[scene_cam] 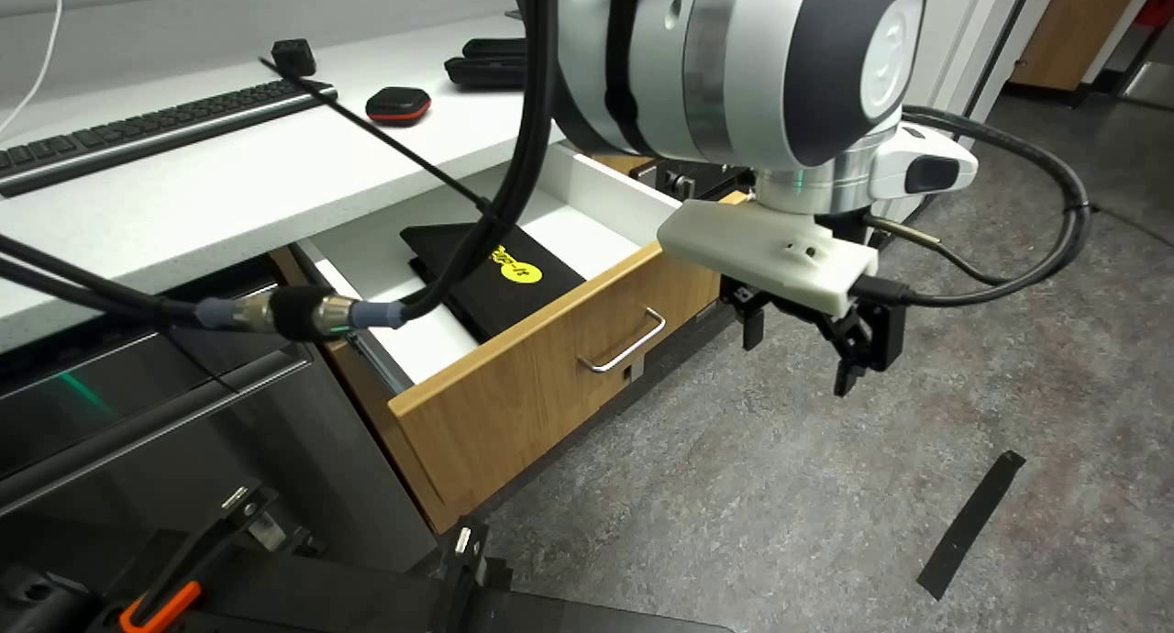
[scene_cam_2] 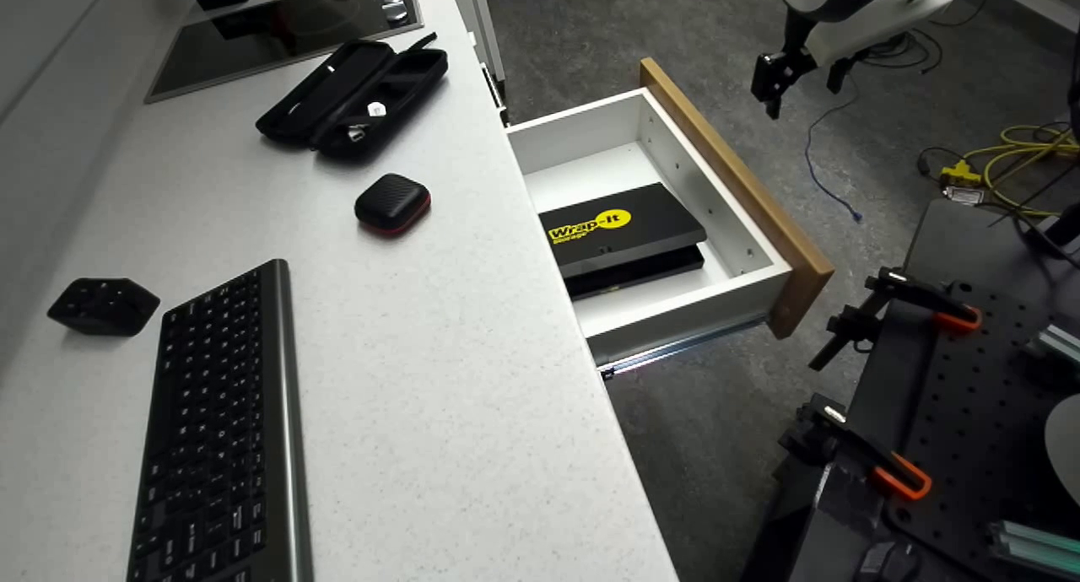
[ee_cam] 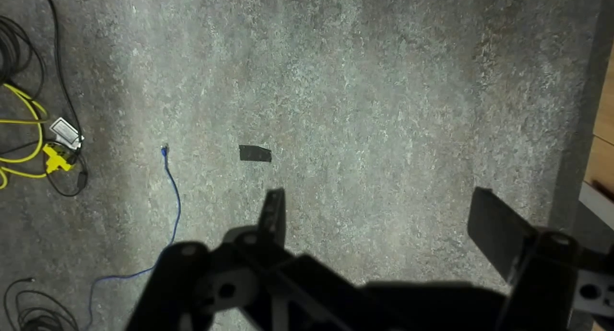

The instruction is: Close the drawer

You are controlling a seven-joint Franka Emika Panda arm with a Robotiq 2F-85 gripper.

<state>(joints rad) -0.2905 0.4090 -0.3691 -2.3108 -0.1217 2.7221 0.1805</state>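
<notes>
Exterior views: both have the drawer [scene_cam: 518,390] standing well out from under the worktop [scene_cam_2: 439,396], wood front [scene_cam_2: 736,177] on the floor side, and the closing is all yet to do!
Runner: a metal rail [scene_cam_2: 675,348] shows along the drawer's flank, so I'd back a smooth, fairly light glide; rigid panels, nothing fragile about them.
Wrap-It: that's the yellow lettering on a black box [scene_cam_2: 650,228] lying inside, probably loose; a hard shove could send it sliding.
Handle: slim silver bar handle [scene_cam: 629,347] on the front, good for a grip, but this should need only a push, flat on the wood near the middle, so nothing skews. Smooth face, mind: an off-angle tip might skid, or snag on the bar.
Gripper: over to the wrist view, and the gripper [ee_cam: 378,196] has its fingers [ee_cam: 496,230] spread wide, nothing held, just floor [ee_cam: 374,105] showing between.
Contact: none visible; in both exterior views it hangs beyond the front, fingertips down, apart from the drawer.
</notes>
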